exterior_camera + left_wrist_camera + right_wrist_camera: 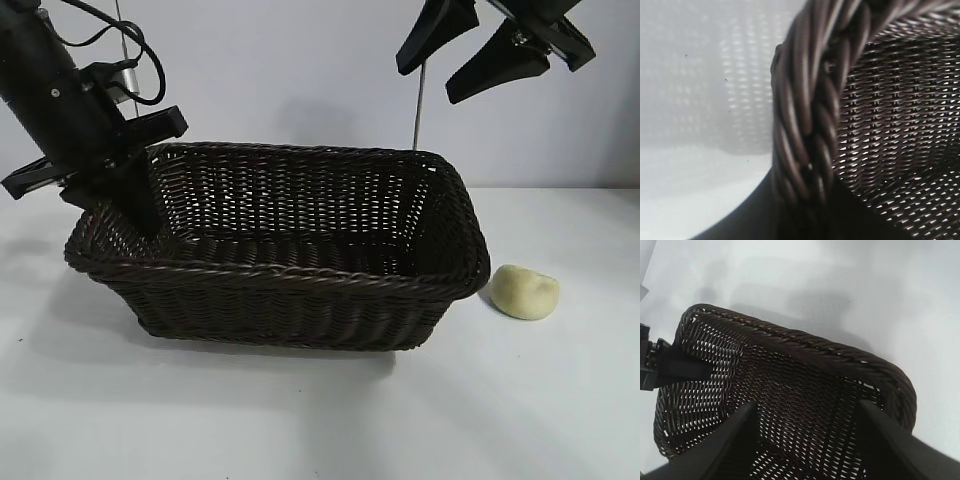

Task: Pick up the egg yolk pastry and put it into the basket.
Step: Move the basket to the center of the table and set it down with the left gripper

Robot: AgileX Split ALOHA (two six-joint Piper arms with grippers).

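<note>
We see left gripper (140, 215) dipped inside basket (300, 300) at its left end wall, fingers nearly pressed together on braided rim; one tip visible inside basket in exterior view. In left wrist view rim runs down middle of frame, blurred. Right gripper (495, 55) hangs high above basket's right end, fingers spread, holding nothing; arm cut off by frame top. Egg yolk pastry (525, 292) lies on white counter (560, 400) just beside basket's right end, outside it. We read no labels or writing.

A pale yellow egg yolk pastry (525, 292) lies on the table just beside the dark wicker basket (300, 300).
</note>
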